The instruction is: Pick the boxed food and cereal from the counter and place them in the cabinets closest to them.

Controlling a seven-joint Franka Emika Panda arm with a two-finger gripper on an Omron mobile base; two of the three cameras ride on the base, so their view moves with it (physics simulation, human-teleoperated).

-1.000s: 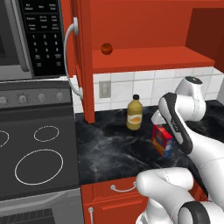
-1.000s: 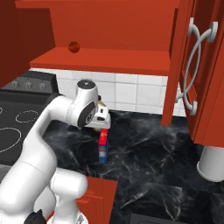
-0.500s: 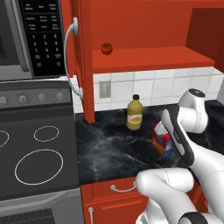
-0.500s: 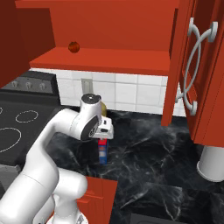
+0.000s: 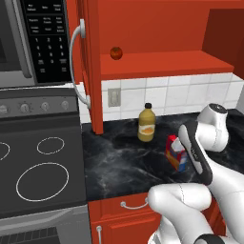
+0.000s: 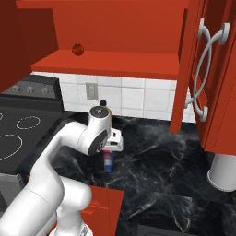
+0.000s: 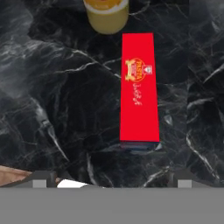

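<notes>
**Pasta box on the bench, jaws poised above it**

Jaws: spread wide apart, grasping nothing. In the hand view the two dark fingertips [image 7: 39,176] rise at the bottom edge, well apart from each other, with the box lying between their lines and beyond them, not touched. The gripper [image 7: 109,181] looks straight down on the bench; in the base views the white wrist hides the fingers.

Boxed food: one red pasta box [image 7: 139,89], long and narrow, printed with a gold emblem and white script, with a blue band at its lower part [image 6: 108,162]. It stands upright on the bench [image 5: 119,162], near the front edge, directly under the hand [image 6: 113,140]. In the left base view it shows just left of the arm's dark link [image 5: 175,152].

Bottle: one amber bottle [image 5: 146,124] with a black cap and an orange label, upright, behind the box toward the tiled back wall, close to it but apart. Its base shows at the top of the hand view [image 7: 107,15].

Cabinets: the red wall cabinets [image 5: 157,64] above the bench stand open, doors swung out with curved white handles [image 6: 203,73]. One small round reddish fruit [image 5: 115,53] rests on the shelf.

Stovetop: grey with white rings [image 5: 40,181], adjoining the left edge of the bench.

White cylindrical item [image 6: 223,173]: at the right end of the bench; kind unclear.
</notes>
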